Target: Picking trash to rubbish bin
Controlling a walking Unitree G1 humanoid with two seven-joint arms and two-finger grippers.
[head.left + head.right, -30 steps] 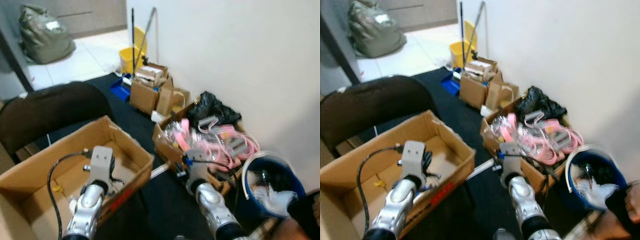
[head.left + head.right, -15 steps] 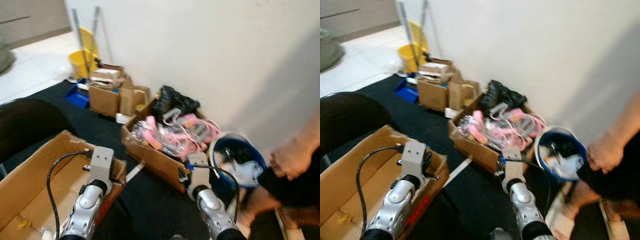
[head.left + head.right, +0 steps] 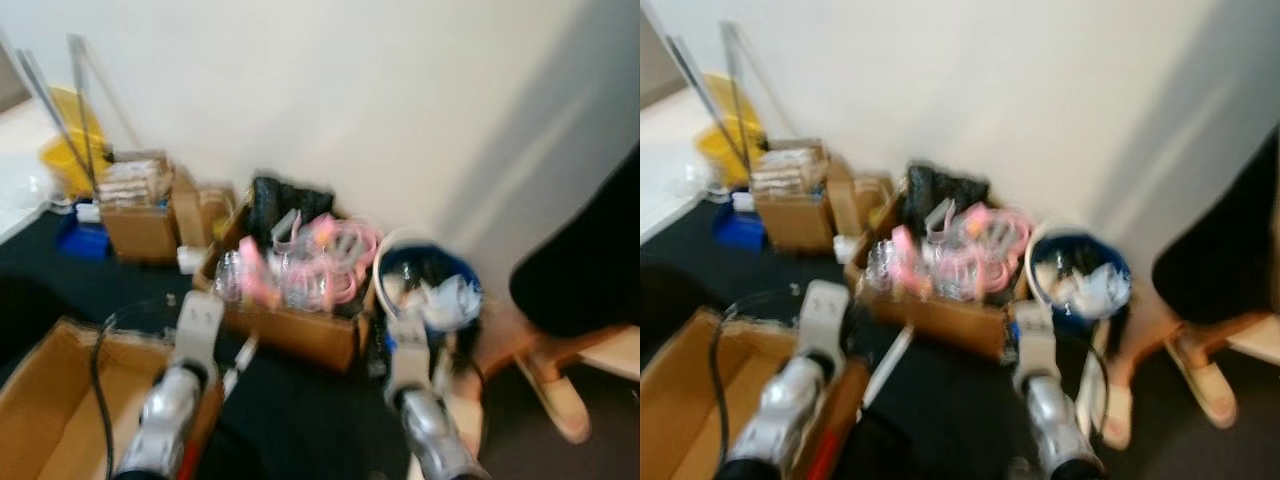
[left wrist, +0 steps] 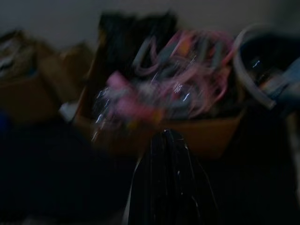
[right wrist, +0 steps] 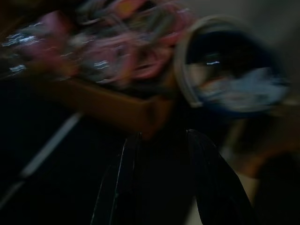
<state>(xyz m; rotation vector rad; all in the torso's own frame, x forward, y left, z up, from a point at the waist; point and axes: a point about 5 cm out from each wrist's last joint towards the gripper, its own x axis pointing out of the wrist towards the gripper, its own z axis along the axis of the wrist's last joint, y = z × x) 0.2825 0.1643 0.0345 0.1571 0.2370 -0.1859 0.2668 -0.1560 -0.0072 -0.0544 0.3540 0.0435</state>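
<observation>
Perhaps crumpled trash, blurred, inside blue bin point(image 3: 428, 292)

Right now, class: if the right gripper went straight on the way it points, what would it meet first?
Probably the blue bin, near its white rim. The right gripper points between that bin and the corner of the cardboard box of pink clutter. Blur leaves depth unclear, so the box corner could come first.

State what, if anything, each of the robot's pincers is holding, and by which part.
Nothing is held. The left pincer is shut on nothing, and the right pincer is open and empty, both raised before the cardboard box of pink clutter.
</observation>
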